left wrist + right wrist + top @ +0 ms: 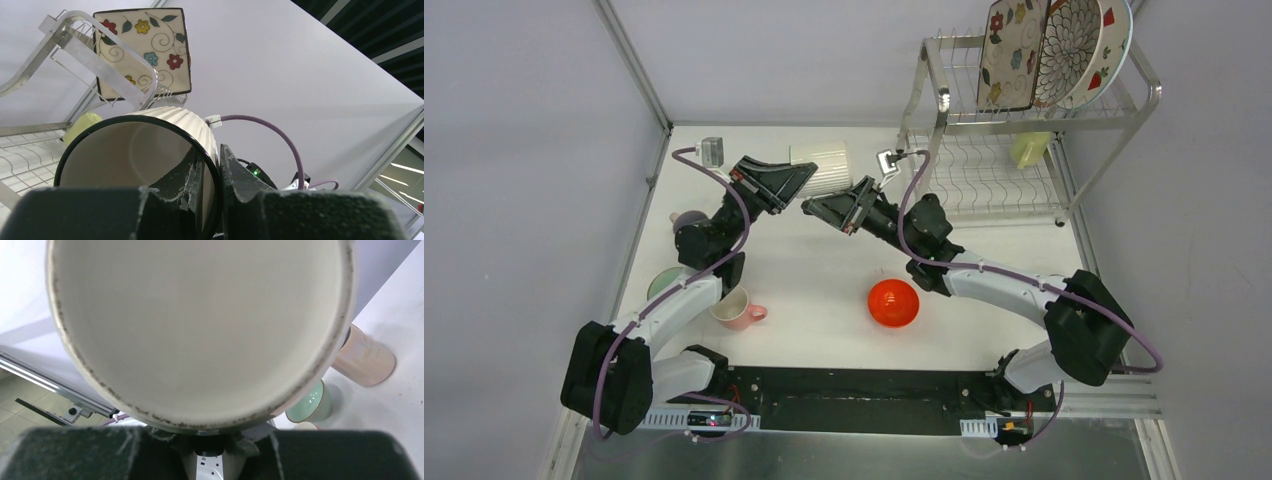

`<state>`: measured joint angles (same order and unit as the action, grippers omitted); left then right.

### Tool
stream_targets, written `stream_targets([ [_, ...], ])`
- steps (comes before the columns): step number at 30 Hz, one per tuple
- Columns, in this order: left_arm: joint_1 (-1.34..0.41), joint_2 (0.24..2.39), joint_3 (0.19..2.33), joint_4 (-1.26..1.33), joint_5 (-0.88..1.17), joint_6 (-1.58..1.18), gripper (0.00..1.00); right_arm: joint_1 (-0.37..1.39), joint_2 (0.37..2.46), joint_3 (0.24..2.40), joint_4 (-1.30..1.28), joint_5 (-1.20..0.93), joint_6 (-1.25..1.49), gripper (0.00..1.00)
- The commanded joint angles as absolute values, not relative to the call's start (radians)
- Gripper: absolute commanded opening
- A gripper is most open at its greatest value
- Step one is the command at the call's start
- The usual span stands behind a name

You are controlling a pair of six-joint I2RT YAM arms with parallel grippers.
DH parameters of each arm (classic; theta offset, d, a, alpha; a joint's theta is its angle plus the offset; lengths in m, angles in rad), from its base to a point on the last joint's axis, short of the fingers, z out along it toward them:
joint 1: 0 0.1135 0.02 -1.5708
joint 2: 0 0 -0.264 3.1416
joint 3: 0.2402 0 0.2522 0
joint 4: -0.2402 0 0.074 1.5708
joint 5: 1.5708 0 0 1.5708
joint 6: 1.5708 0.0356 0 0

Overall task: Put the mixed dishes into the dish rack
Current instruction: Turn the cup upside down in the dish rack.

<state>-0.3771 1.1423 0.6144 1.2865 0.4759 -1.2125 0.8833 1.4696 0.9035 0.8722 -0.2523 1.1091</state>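
- White desk [824, 345], pale walls [524, 150];
- left jaws are starting to open around the rim of the white ribbed cup [175, 122];
- right jaws near its base; they stand only slightly open.

The left arm [679, 305] wears a white shell behind its hand, with black joint housings and a bulky black shoulder block [609, 375] farthest from the hand. The right arm [1004, 285] is built alike. The left gripper [802, 172] and right gripper [812, 207] are black and wedge-shaped. A purple cable [724, 190] loops off the back of each hand; one carries a white plug [213, 120]. A small grey camera box [712, 150] sits behind the left hand. The left fingers [235, 175] are matte black with whitish scuffs along their edges, and a green light [256, 172] glows on black hardware just beyond them.
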Motion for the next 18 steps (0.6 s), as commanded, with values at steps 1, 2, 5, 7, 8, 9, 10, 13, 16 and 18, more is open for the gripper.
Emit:
stream_targets([
  [1,-0.383,1.092,0.593,1.368,0.487,-1.204,0.17,0.887,1.445,0.903,0.997,-0.224,1.11,0.0],
  [2,-0.383,1.084,0.586,1.355,0.483,-1.203,0.24,0.887,1.44,0.896,0.998,-0.216,1.103,0.0],
  [5,-0.383,1.059,0.562,1.32,0.472,-1.193,0.44,0.887,1.42,0.883,0.977,-0.2,1.08,0.0],
  [7,-0.383,1.041,0.554,1.287,0.471,-1.186,0.54,0.887,1.403,0.879,0.941,-0.188,1.062,0.0],
  [8,-0.384,1.031,0.555,1.262,0.475,-1.178,0.58,0.887,1.394,0.875,0.929,-0.178,1.055,0.0],
  [9,-0.384,1.019,0.556,1.236,0.48,-1.164,0.61,0.887,1.386,0.868,0.922,-0.167,1.047,0.0],
  [10,-0.384,1.005,0.56,1.194,0.486,-1.148,0.64,0.887,1.376,0.86,0.919,-0.156,1.038,0.0],
  [13,-0.383,0.964,0.567,1.101,0.495,-1.101,0.7,0.886,1.337,0.841,0.885,-0.128,1.008,0.0],
  [16,-0.383,0.919,0.574,1.016,0.522,-1.023,0.78,0.884,1.291,0.827,0.786,-0.095,0.985,0.0],
  [18,-0.384,0.887,0.591,0.911,0.551,-0.953,0.98,0.882,1.259,0.804,0.755,-0.069,0.969,0.0],
])
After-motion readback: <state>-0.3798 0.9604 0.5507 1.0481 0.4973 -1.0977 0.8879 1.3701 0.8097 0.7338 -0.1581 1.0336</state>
